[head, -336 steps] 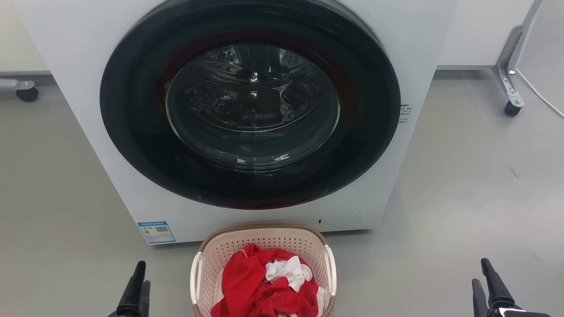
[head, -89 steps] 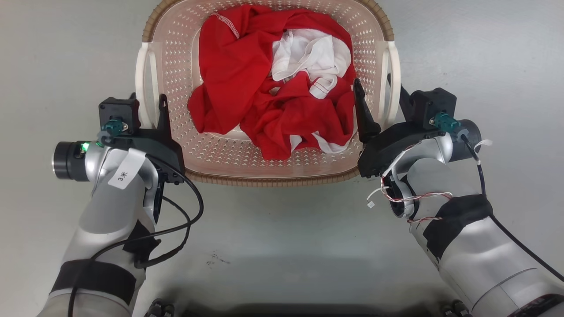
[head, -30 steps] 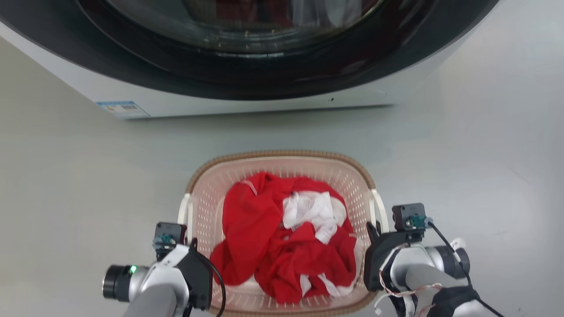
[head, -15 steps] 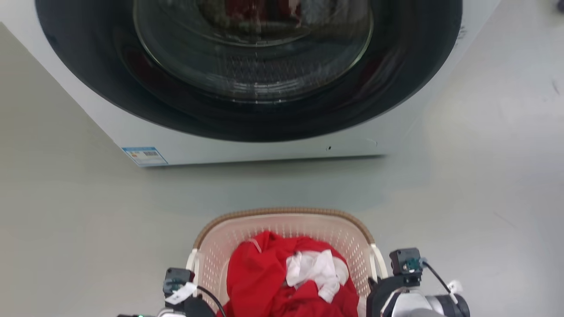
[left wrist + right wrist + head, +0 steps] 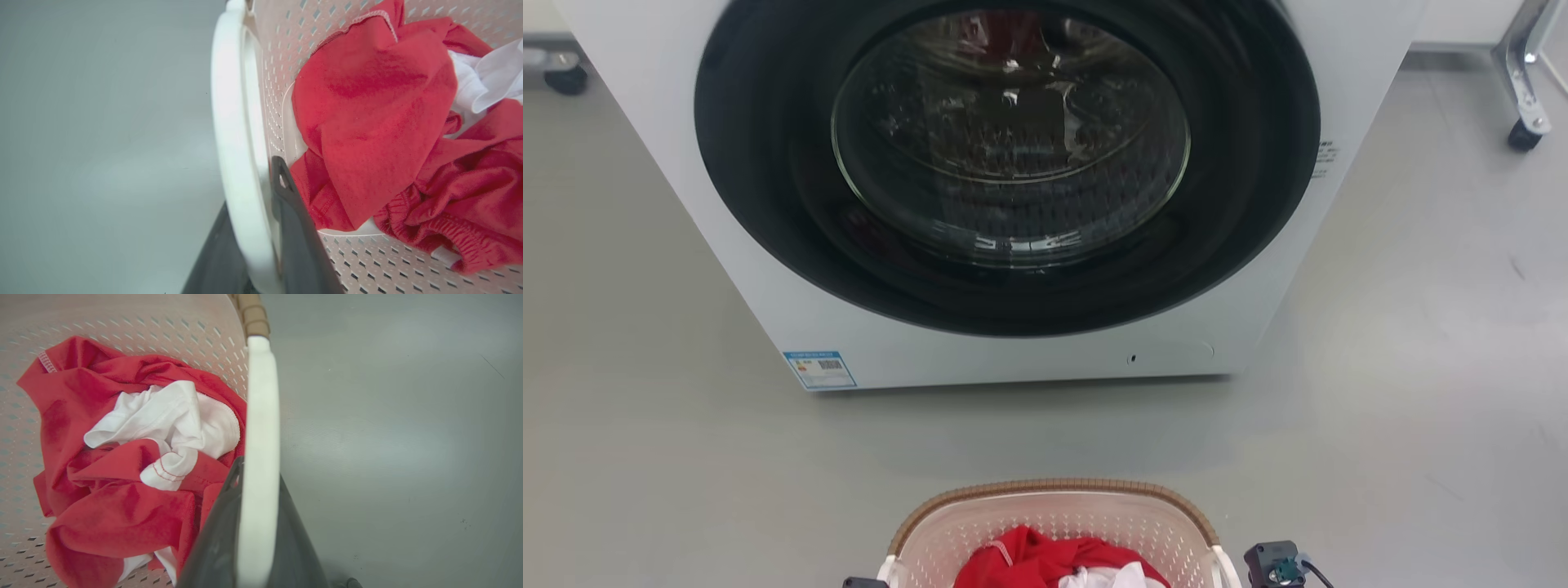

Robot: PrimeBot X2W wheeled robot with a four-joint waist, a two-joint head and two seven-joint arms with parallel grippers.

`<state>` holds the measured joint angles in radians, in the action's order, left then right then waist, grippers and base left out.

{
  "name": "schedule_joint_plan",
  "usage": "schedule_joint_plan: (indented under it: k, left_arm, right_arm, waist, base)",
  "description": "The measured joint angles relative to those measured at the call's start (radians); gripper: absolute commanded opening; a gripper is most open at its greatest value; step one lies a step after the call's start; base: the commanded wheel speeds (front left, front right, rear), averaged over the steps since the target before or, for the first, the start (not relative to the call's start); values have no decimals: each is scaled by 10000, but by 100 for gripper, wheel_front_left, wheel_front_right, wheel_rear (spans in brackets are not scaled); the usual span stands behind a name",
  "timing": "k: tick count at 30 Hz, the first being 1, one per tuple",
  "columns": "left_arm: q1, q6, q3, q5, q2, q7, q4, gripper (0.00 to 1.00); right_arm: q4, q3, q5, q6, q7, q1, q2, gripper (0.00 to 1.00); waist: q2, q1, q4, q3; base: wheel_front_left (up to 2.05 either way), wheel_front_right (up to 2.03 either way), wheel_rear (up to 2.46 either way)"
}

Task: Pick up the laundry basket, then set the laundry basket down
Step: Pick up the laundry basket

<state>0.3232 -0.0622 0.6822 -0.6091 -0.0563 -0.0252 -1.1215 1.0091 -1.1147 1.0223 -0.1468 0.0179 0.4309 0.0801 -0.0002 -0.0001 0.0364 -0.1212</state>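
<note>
Camera had tilted up, dropping the laundry basket to 6 o'clock; left gripper pinched its left handle, right gripper its right handle, likely for a level lift.

The basket is coloured cream-pink and patterned with rows of small holes. Its rim is brown with a woven look, and its handles are white. Red cloth with a pale stitched hem is seen in it, mixed with white cloth edged in red stitching. The left gripper and right gripper are dark grey. The washer is white, its door ringed in glossy black, and a blue label is carried at its lower left corner. The floor is plain grey.
</note>
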Motion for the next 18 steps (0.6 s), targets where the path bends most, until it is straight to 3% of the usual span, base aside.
schedule_joint_plan:
  k: [18]
  left_arm:
    - [-386, -173, 437, -326, -10, -217, 44, 0]
  right_arm:
    - [82, -347, 535, 0, 88, -310, -2, 0]
  waist:
    - [1, 1, 97, 1082]
  base:
    - [0, 0, 0]
